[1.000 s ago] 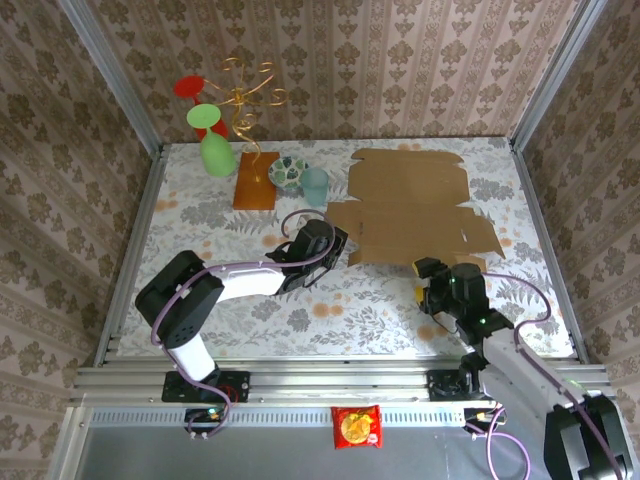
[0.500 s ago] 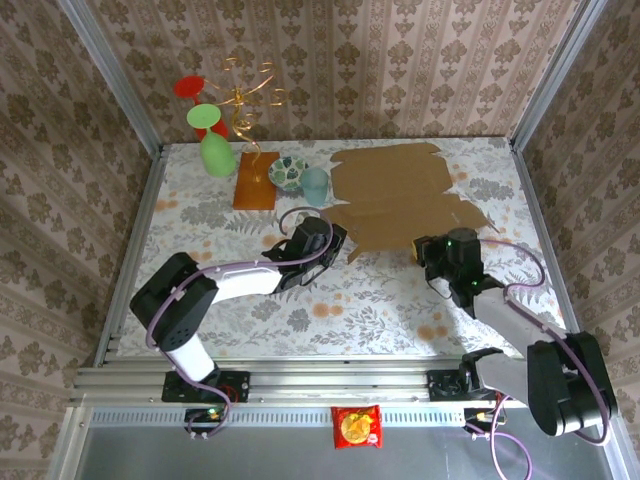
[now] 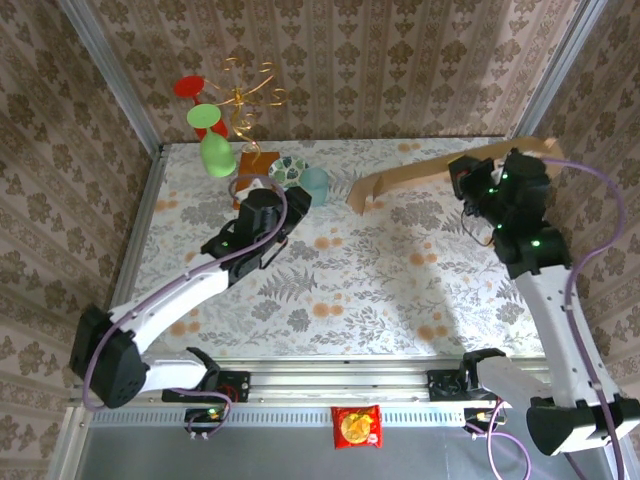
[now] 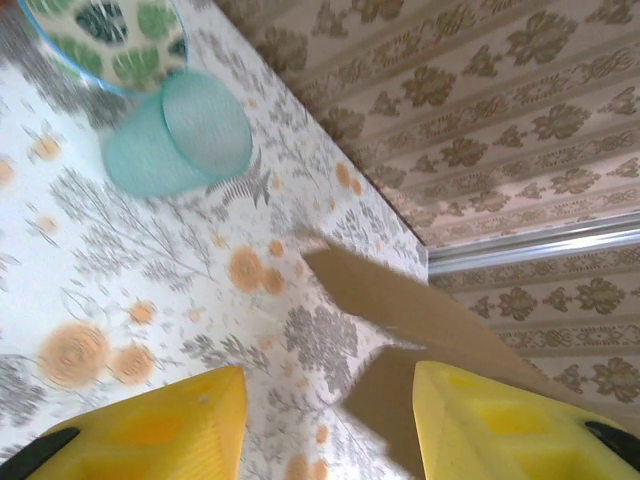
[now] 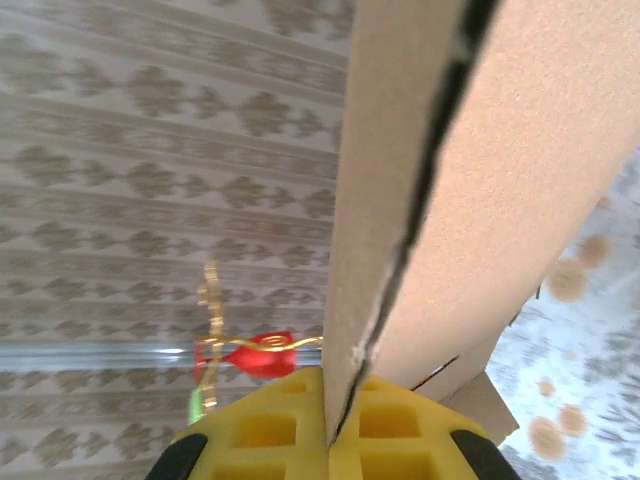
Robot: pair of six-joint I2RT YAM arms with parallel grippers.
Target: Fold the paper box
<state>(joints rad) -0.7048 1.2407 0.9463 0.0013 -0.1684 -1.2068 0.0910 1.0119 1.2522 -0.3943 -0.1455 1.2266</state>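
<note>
Little is done yet on the worktop (image 3: 380, 290). The paper box (image 3: 420, 172) is a flat, unfolded sheet held edge-on in the air at about two o'clock, its low corner toward twelve. I judge that all the folding remains. The right pincer (image 3: 468, 182) is clamped on its edge. The left pincer (image 3: 285, 200), at eleven o'clock, stands partly apart and empty, near the teal cup (image 3: 315, 183).
</note>
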